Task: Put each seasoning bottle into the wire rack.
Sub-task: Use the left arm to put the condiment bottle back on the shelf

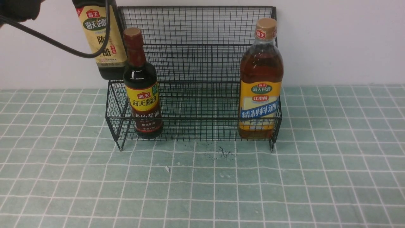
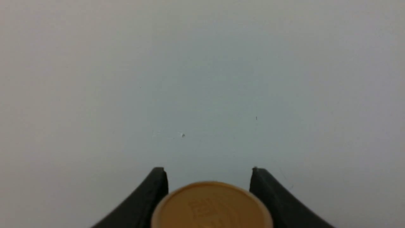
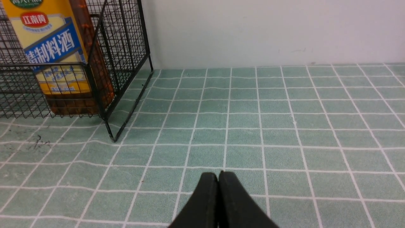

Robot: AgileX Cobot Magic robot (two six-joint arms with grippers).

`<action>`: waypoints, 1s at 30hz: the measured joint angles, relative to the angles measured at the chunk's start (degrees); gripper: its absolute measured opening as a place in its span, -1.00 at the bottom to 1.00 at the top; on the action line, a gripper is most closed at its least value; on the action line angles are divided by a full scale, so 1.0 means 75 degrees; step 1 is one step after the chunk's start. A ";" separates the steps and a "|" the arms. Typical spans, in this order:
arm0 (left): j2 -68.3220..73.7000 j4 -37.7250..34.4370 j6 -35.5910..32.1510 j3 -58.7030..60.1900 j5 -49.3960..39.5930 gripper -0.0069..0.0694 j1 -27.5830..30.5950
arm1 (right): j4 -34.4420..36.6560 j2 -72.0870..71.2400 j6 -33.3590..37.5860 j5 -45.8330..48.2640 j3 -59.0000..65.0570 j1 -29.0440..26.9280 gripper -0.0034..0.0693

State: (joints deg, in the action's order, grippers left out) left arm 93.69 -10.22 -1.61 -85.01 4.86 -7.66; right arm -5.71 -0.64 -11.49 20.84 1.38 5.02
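Note:
The black wire rack (image 1: 196, 63) stands against the wall. The dark bottle with the red neck (image 1: 142, 91) stands at the lower tier's left end. The amber bottle (image 1: 260, 85) stands at its right end and also shows in the right wrist view (image 3: 60, 53). The dark-liquid bottle (image 1: 100, 38) hangs in the air at the rack's upper left corner. Its tan cap (image 2: 210, 205) sits between the jaws of my left gripper (image 2: 208, 172), which is shut on its neck. My right gripper (image 3: 218, 174) is shut and empty, low over the tiles right of the rack.
A black cable (image 1: 63, 47) loops across the held bottle. A white wall (image 1: 341, 41) rises right behind the rack. The green tiled tabletop (image 1: 202, 190) spreads in front, with dark scuff marks (image 1: 223, 152) near the rack's front.

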 joint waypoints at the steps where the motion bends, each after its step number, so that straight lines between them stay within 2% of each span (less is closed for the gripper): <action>1: 0.0000 0.0000 0.0027 0.0000 0.0009 -0.03 0.0000 | 0.0000 0.0000 0.0000 0.0000 0.0000 0.0000 -0.95; 11: 0.0041 0.0009 0.0561 0.0000 0.0352 -0.03 -0.0090 | 0.0000 0.0000 0.0000 0.0000 0.0000 0.0000 -0.95; 30: 0.0756 0.0054 0.0574 0.0000 0.0422 -0.03 -0.0345 | 0.0000 0.0000 0.0000 0.0000 0.0000 0.0000 -0.95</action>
State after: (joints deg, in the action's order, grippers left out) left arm 99.36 -9.82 2.70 -85.01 8.03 -10.25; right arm -5.71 -0.64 -11.49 20.84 1.38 5.02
